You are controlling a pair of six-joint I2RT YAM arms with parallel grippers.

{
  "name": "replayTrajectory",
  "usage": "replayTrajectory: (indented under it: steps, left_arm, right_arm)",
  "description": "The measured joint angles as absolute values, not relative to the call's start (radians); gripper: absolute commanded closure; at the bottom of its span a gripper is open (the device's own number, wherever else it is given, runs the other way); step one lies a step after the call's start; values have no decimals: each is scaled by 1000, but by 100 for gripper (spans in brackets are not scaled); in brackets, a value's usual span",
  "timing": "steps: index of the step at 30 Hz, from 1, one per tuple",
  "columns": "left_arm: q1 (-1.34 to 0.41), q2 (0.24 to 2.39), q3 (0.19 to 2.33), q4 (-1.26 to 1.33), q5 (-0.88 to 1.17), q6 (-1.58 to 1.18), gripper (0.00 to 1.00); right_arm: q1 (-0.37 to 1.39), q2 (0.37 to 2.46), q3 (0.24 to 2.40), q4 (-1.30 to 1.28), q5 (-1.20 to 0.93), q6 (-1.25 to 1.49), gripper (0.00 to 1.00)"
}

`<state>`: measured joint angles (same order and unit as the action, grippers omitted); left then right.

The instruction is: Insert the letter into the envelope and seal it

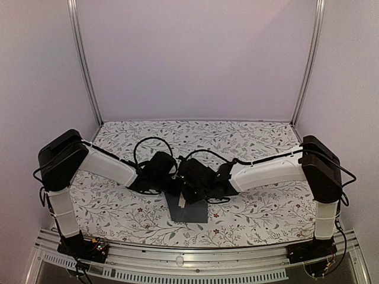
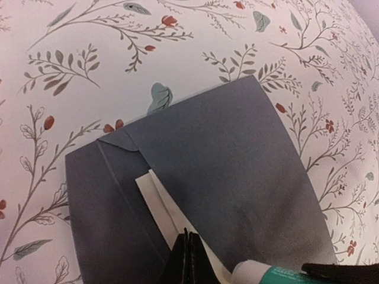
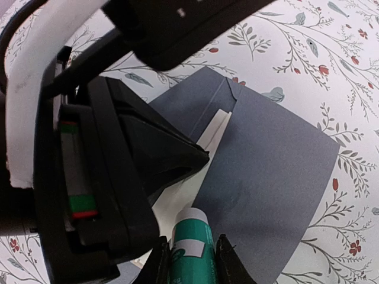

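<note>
We see the left gripper (image 2: 187, 239) closed tight over the envelope (image 2: 237, 177) — right gripper (image 3: 192, 251) clamps the teal tube (image 3: 190, 228) alongside.

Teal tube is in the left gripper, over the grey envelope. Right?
Wrong arm. The teal tube is in the right gripper, over the grey envelope. The right wrist view shows it clamped between that gripper's own fingers. The left gripper is shut, with no tube in it.
</note>
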<state>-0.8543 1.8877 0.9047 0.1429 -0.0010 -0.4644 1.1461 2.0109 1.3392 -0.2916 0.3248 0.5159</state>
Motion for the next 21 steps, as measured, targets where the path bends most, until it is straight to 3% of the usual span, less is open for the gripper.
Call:
replayTrajectory:
  steps: [21]
  left_arm:
    - [-846,1900,916,150,-12,-461,100]
  right_arm:
    - [1082,2078,1391,-244,383,523,100]
